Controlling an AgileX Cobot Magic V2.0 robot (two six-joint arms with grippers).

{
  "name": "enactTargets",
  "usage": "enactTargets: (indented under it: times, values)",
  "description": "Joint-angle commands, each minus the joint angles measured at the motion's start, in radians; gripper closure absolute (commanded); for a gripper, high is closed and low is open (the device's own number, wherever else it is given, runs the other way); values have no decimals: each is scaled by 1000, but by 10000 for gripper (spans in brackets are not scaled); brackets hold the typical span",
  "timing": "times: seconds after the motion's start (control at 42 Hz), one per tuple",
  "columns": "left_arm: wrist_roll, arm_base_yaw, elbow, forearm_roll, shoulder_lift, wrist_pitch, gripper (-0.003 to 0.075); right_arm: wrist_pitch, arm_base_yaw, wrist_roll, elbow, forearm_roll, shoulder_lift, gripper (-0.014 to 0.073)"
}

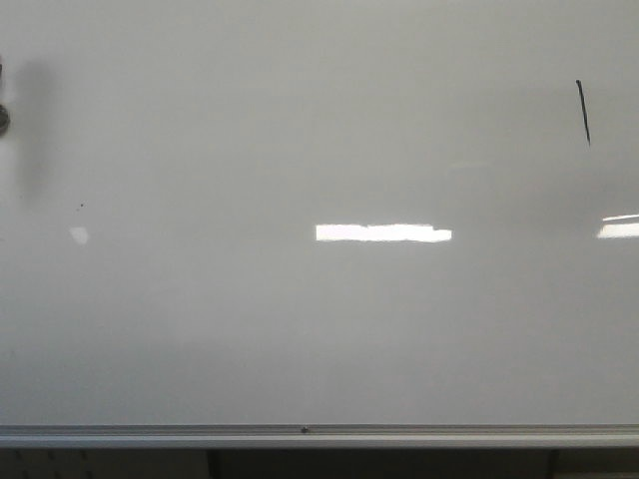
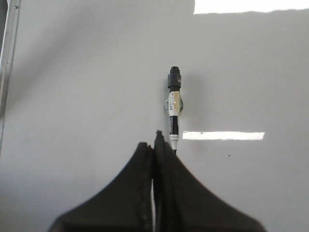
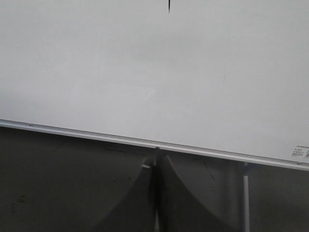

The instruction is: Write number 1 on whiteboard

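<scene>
Stroke of number 1 (image 1: 583, 112) sat far right on whiteboard (image 1: 300, 329). I saw left end effector (image 2: 154, 145) pressed together near marker (image 2: 174, 108); right end effector (image 3: 155, 166) pressed together, empty. My judgement: stay clear, avoid smudging.

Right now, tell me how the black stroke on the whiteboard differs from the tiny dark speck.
The number 1 is a long, thin, slightly slanted line; the speck is only a dot. The number 1 sits high at the whiteboard's far right; the speck lies lower at the far left. Both are dark marks on the white surface.
</scene>
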Motion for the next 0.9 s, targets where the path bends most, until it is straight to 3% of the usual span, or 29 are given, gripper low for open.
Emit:
enactTargets:
  times: [0.0,0.88]
  values:
    - [-2,1,22,-9,-17,-90,741,-67,-6,-2,-28,6,4,690]
    - [-2,1,22,-9,-17,-90,741,-84,-6,-2,-6,0,-40,690]
